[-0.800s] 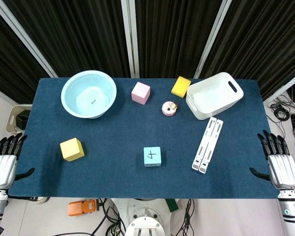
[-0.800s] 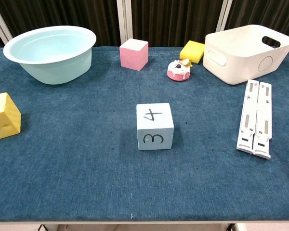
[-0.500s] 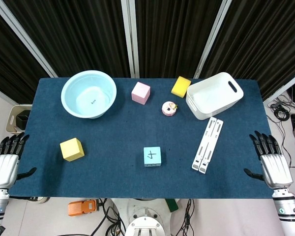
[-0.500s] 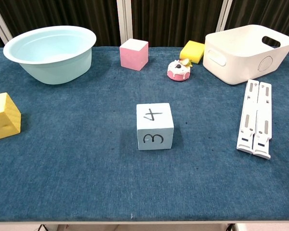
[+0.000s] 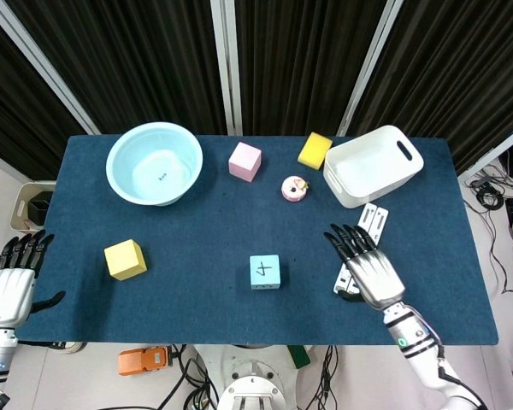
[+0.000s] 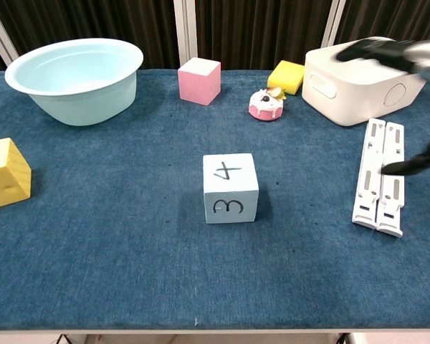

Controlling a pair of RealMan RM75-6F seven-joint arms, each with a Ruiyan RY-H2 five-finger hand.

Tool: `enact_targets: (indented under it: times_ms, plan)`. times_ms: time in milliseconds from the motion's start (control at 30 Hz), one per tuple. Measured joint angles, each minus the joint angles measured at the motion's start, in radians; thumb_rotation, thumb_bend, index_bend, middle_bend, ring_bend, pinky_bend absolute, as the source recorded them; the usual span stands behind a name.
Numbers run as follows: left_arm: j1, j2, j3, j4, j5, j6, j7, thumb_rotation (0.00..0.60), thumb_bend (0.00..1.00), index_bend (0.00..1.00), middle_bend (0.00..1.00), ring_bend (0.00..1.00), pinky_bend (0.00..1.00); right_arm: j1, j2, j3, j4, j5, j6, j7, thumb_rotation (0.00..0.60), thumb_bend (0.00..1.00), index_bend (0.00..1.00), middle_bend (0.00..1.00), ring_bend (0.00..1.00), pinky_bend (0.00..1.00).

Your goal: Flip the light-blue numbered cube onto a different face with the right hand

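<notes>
The light-blue numbered cube point(image 5: 264, 272) point(image 6: 230, 188) rests near the table's front middle, with a 4 on top and a 3 on the face toward me. My right hand point(image 5: 365, 265) point(image 6: 405, 79) hovers over the table to the cube's right, fingers spread apart and empty, above the white folded stand point(image 5: 362, 247) point(image 6: 378, 177). A clear gap separates it from the cube. My left hand point(image 5: 11, 284) stays off the table's left front corner, fingers apart, holding nothing; the chest view does not show it.
A light-blue basin point(image 5: 154, 162) stands at the back left, a yellow cube point(image 5: 124, 259) at the front left. A pink cube point(image 5: 244, 161), a small donut toy point(image 5: 294, 188), a yellow sponge point(image 5: 314, 150) and a white bin point(image 5: 373, 166) line the back.
My right hand has swept in from beyond the table's right edge to above the white stand, closer to the cube. The cube and left hand have stayed put.
</notes>
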Motion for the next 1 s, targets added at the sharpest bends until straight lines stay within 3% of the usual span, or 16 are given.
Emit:
enact_targets:
  times_ms: [233, 467, 733, 1000]
  plan:
    - [0.016, 0.003, 0.007, 0.016, -0.006, 0.008, -0.013, 0.600, 0.00, 0.07, 0.01, 0.00, 0.00, 0.165, -0.250, 0.068, 0.013, 0.288, -0.067, -0.259, 0.600, 0.13, 0.00, 0.07, 0.02, 0.15]
    - [0.022, -0.003, 0.007, 0.029, -0.012, 0.008, -0.023, 0.600, 0.00, 0.07, 0.01, 0.00, 0.00, 0.330, -0.438, 0.130, 0.076, 0.551, -0.022, -0.479, 0.600, 0.13, 0.07, 0.11, 0.06, 0.19]
    - [0.017, -0.008, 0.006, 0.031, -0.011, -0.002, -0.020, 0.600, 0.00, 0.07, 0.01, 0.00, 0.00, 0.468, -0.562, 0.157, 0.158, 0.714, 0.083, -0.650, 0.600, 0.13, 0.21, 0.18, 0.13, 0.22]
    - [0.015, -0.010, 0.004, 0.039, -0.019, -0.013, -0.022, 0.600, 0.00, 0.07, 0.01, 0.00, 0.00, 0.543, -0.612, 0.146, 0.199, 0.820, 0.150, -0.740, 0.600, 0.13, 0.25, 0.21, 0.15, 0.23]
